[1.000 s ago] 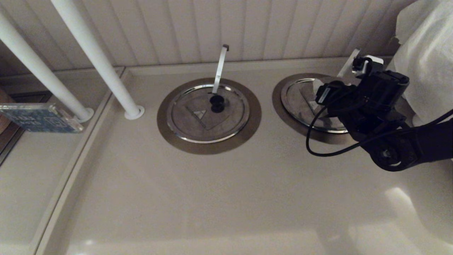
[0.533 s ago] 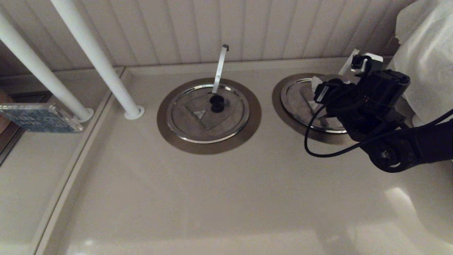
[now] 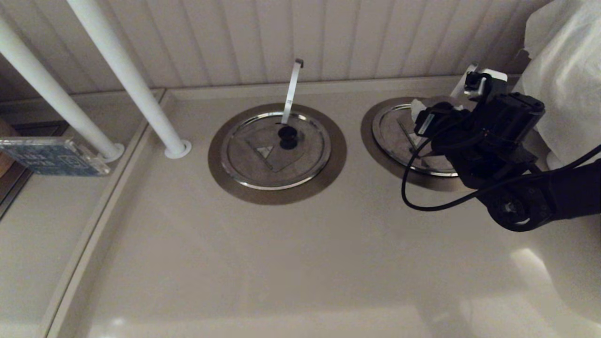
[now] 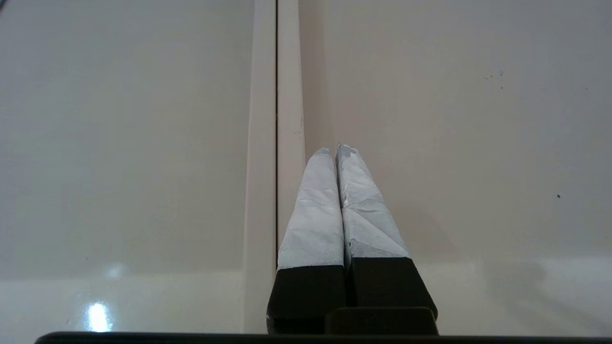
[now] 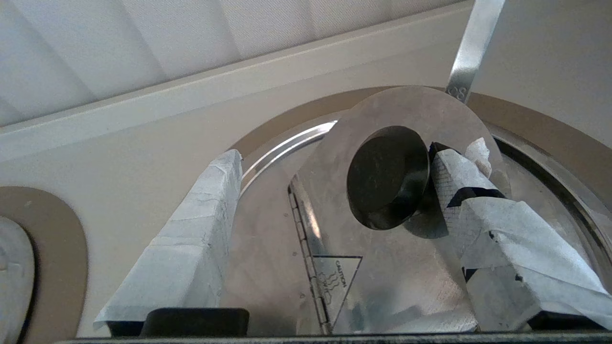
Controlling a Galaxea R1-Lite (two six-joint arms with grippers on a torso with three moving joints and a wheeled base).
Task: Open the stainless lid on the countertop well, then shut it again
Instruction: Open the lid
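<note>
My left gripper hangs over bare beige counter beside a raised seam, its two white-wrapped fingers pressed together with nothing between them; it does not show in the head view. My right gripper is at work on the right side of the counter, over the round shiny stainless lid that sits in the countertop well, a round recess ringed by a wide flat matte brown-tan collar. In the right wrist view my fingers stand wide apart: one white-taped finger lies over the lid's outer part near its rim, well clear of the black centre knob, while the other finger's tip touches the knob's far side, so the knob sits between them, unclamped. The wedge-shaped flap, hinged along one edge and bearing a small triangle caution mark, appears tilted up. Beyond the knob, the slanting flat metal strip rises toward the white panelled back wall. Farther left, a second identical steel lid with an upright strip lies closed in its own ring.
</note>
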